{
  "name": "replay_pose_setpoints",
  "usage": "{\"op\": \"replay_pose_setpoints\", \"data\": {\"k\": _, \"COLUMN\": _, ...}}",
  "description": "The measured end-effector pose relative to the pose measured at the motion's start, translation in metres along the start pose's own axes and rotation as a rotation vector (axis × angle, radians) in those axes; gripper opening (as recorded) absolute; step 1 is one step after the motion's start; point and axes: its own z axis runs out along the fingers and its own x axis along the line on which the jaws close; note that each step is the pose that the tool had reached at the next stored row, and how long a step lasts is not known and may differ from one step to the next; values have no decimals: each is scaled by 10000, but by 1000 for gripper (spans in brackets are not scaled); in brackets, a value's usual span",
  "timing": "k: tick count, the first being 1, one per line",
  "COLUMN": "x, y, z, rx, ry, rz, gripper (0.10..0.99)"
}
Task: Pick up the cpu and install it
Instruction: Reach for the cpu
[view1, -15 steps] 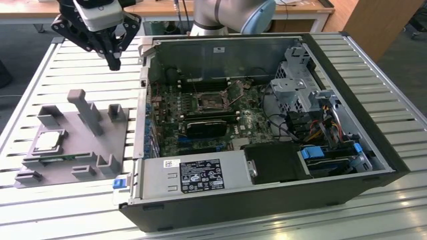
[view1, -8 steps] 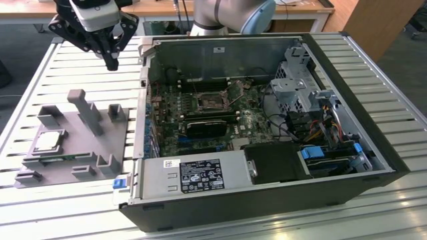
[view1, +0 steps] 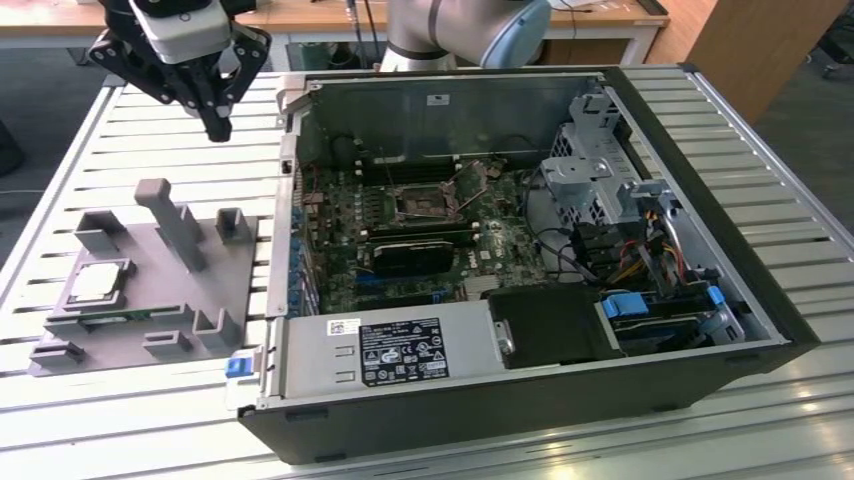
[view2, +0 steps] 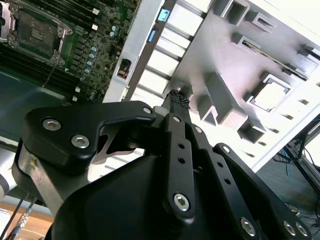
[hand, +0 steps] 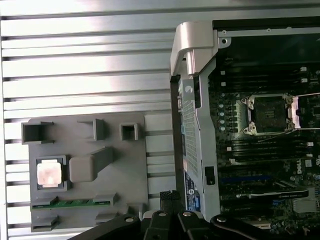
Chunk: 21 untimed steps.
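Exterior view: black two-finger gripper (view1: 216, 128) hanging high over the slatted aluminium table (view1: 174, 165), off to the exterior view's left of the open black computer case (view1: 534, 400).
Tool state: fingers drawn together into a single tip, nothing between them.
Cpu place: small flat square cpu (view1: 98, 283), silvery-grey metal top with a thin tan border, lying face up in a square pocket of the grey plastic fixture plate (view1: 247, 290); well apart from the gripper, untouched.
First wrist view: cpu (hand: 50, 175) in its pocket, with a thin green strip (hand: 70, 202) just beside it on the same plate.
Neighbours: tall grey upright posts (view1: 174, 215) on the plate, between gripper and cpu.
Socket: empty square processor socket (view1: 424, 203) on the green motherboard inside the case, nothing seated in it.
Handling: probably light, stiff and thin; smooth metal top likely slippery; underside contacts likely fragile, so gentle pressure and no dragging.
Hold: judged best on two opposite edges, level; pocket walls close around the chip, finger room hard to tell.
Progress: pick-up not yet begun, installation not yet done.
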Motion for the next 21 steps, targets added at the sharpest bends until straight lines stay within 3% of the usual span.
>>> {"op": "replay_pose_setpoints", "data": {"k": 21, "x": 171, "y": -13, "z": 1, "rx": 1, "ry": 6, "rz": 0, "gripper": 106}}
